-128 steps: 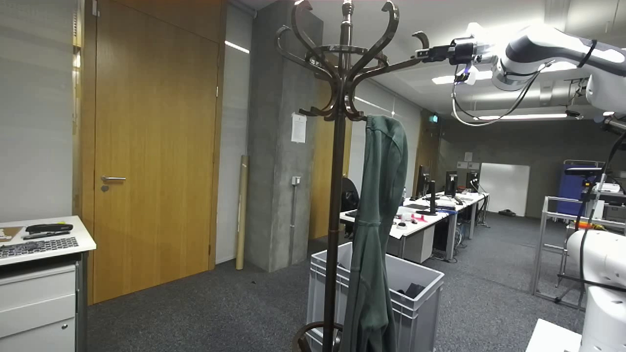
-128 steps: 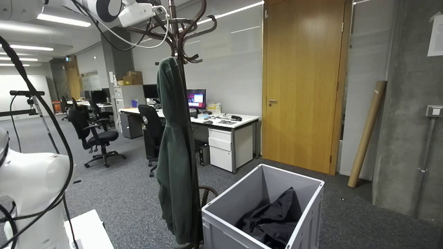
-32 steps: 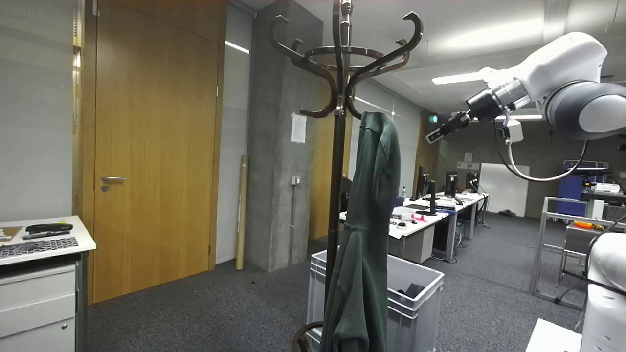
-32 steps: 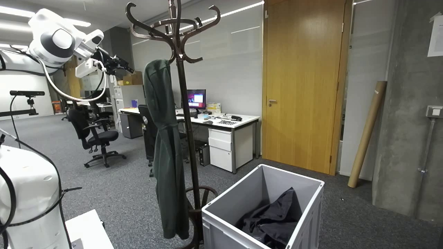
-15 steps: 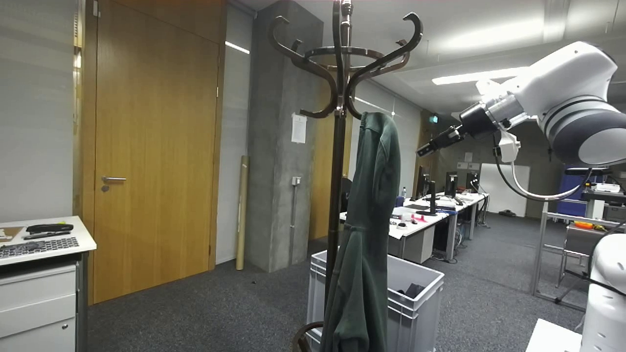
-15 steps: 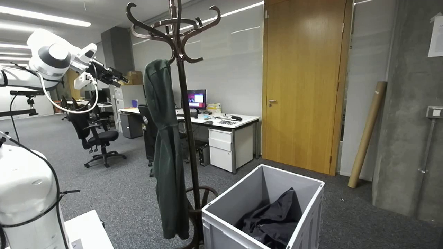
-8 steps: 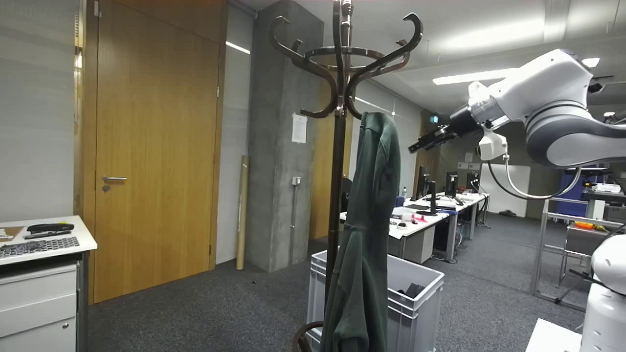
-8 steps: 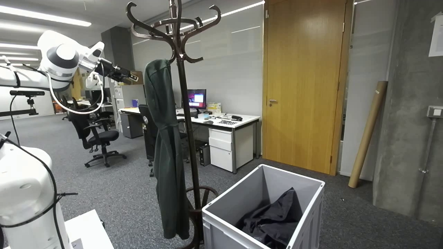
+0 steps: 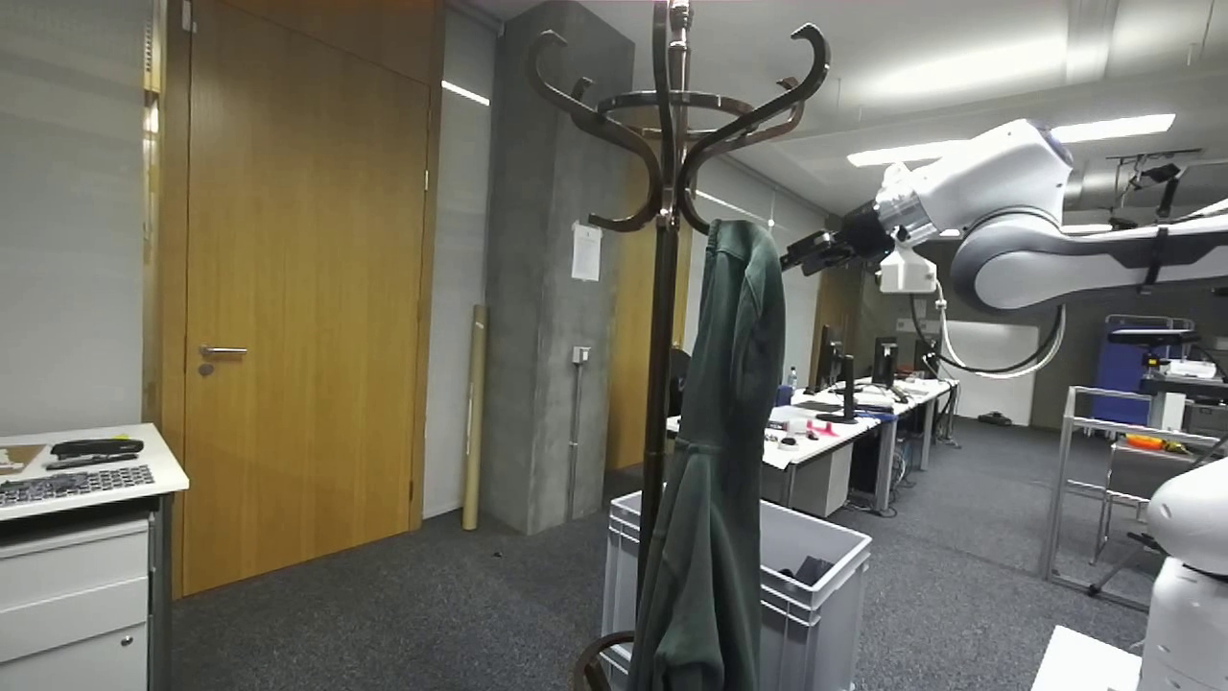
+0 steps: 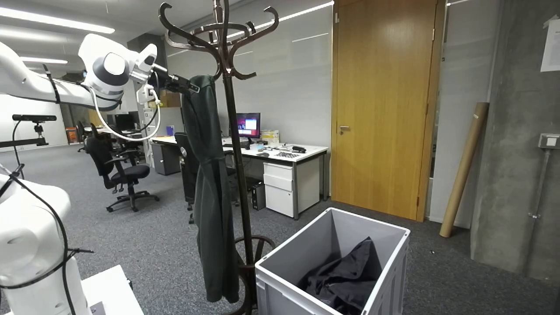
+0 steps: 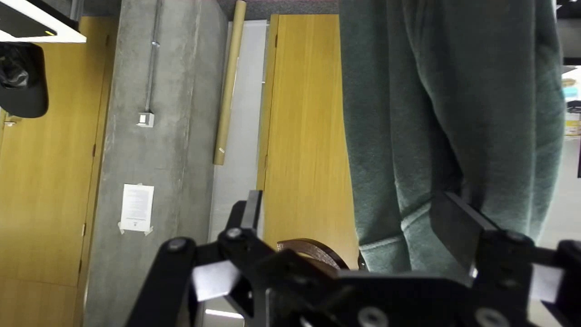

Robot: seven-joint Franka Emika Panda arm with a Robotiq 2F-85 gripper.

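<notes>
While the pincer [image 11: 348, 211] is spread with nothing pinched, the green garment [image 11: 472, 113] is hung just ahead, offset toward the finger [image 11: 454, 227] on the wrist view's right, its long axis upright, mostly below the pincer; whether they touch cannot be told.

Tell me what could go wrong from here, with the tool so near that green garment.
The open tool frames only part of the green garment in the wrist view, so closing might catch just an edge. It hangs from the coat stand, so a hard pull could tip the stand.
</notes>
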